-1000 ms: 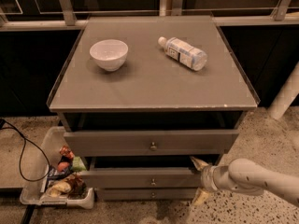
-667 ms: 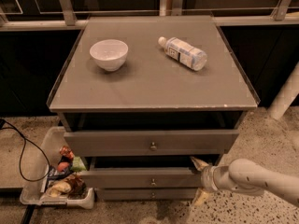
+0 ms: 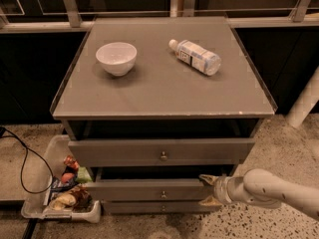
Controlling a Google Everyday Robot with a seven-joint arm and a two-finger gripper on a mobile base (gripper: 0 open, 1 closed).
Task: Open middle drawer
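Note:
The grey-brown cabinet has three drawer fronts below its top. The middle drawer (image 3: 144, 189) has a small round metal knob (image 3: 163, 194) at its centre and stands slightly out from the cabinet. The top drawer (image 3: 149, 151) above it also stands out a little. My gripper (image 3: 208, 189) comes in from the lower right on a white arm and sits at the right end of the middle drawer's front. Its two fingers are spread, one above and one below the front's edge. It holds nothing.
A white bowl (image 3: 116, 58) and a lying plastic bottle (image 3: 195, 56) rest on the cabinet top (image 3: 164, 91). A plastic bin of snacks (image 3: 65, 190) stands on the floor at the lower left, beside a black cable (image 3: 22, 158). A white post (image 3: 305, 106) stands at the right.

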